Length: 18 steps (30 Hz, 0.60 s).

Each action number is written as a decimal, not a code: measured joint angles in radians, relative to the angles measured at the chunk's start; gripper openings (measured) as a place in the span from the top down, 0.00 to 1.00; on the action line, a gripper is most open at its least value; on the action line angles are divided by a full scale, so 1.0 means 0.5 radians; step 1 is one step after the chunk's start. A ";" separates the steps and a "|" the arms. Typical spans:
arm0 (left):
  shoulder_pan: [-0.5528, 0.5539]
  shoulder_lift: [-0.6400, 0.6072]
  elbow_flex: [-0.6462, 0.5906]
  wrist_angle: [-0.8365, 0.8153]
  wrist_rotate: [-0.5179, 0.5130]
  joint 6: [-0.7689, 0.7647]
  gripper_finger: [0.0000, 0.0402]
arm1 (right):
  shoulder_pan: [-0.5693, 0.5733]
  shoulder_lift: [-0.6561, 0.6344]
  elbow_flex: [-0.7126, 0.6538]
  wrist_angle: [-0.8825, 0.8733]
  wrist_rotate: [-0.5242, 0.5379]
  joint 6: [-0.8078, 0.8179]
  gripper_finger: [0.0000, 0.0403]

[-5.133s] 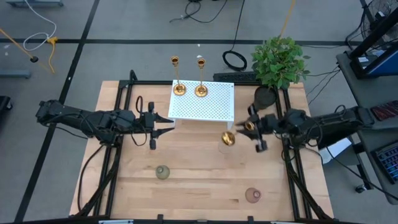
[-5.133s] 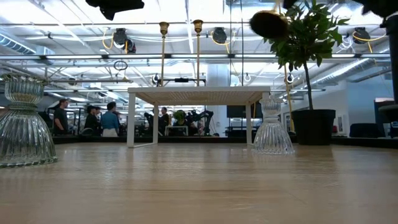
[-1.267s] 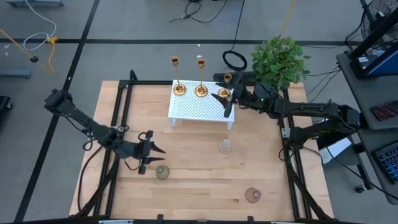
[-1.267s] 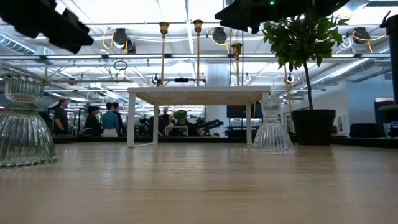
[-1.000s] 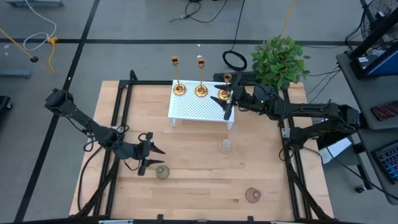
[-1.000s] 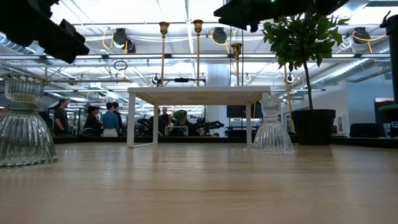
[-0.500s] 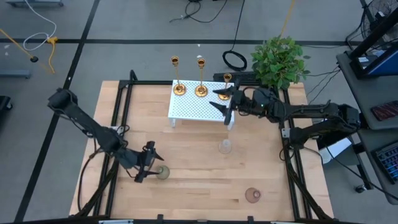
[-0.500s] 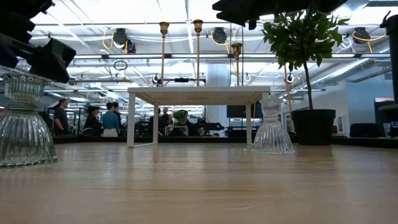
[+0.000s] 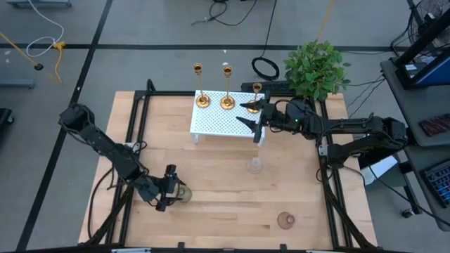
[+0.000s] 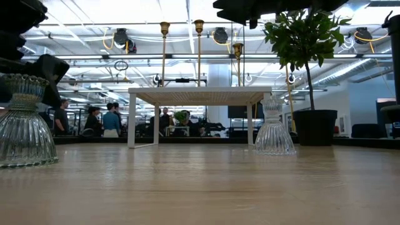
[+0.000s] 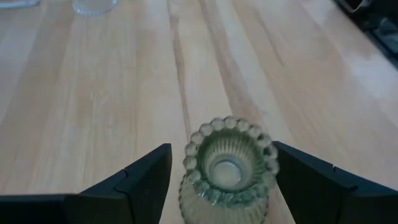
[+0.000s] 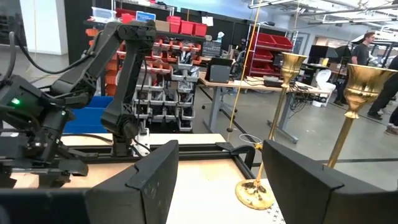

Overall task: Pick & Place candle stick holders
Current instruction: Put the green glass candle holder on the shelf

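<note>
Left pincer (image 11: 224,177) spread around green glass holder (image 11: 229,167), right pincer (image 9: 250,113) spread above white stand (image 9: 221,116)

Left hand (image 9: 174,190) low, fingers spread; right hand (image 9: 254,114) raised, fingers spread.

light: bright, even, overhead; shadows: soft; glare: ceiling lamps in low view; blur: near table (image 10: 200,200)

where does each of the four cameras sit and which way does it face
High view: overhead, looking down; both arms, white stand.
Low view: tabletop level, facing the room; green glass holder, stand.
Left wrist view: looks past open jaws flanking the green holder.
Right wrist view: looks past open jaws at brass sticks.
Shared: the green holder, in the high, low and left wrist views.
</note>
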 joint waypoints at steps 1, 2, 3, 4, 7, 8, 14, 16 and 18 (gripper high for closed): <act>0.000 0.016 0.000 0.001 -0.004 -0.016 0.33 | 0.000 0.000 0.000 0.000 0.000 0.000 0.44; 0.000 0.030 0.000 0.000 -0.015 -0.032 0.33 | 0.000 0.000 0.000 0.000 0.000 0.000 0.44; 0.000 0.040 0.000 -0.002 -0.034 -0.038 0.33 | 0.000 0.000 0.000 0.000 0.000 0.000 0.44; 0.000 0.047 0.000 0.000 -0.048 -0.038 0.33 | 0.000 0.000 0.000 0.000 0.000 0.000 0.44; 0.000 0.058 0.000 0.012 -0.051 -0.021 0.37 | 0.000 0.000 0.000 0.000 0.000 0.000 0.44; 0.000 0.058 0.000 0.027 -0.051 -0.020 0.39 | 0.000 0.000 0.000 0.000 0.000 0.000 0.44; 0.006 0.057 0.001 0.110 -0.070 0.018 0.55 | -0.001 0.000 0.000 0.000 -0.001 0.000 0.44; 0.007 0.057 0.001 0.119 -0.082 0.020 0.58 | -0.001 0.000 0.000 0.000 0.000 0.000 0.44; 0.007 0.057 0.001 0.136 -0.108 0.020 0.58 | -0.001 0.000 0.000 0.000 0.000 0.000 0.44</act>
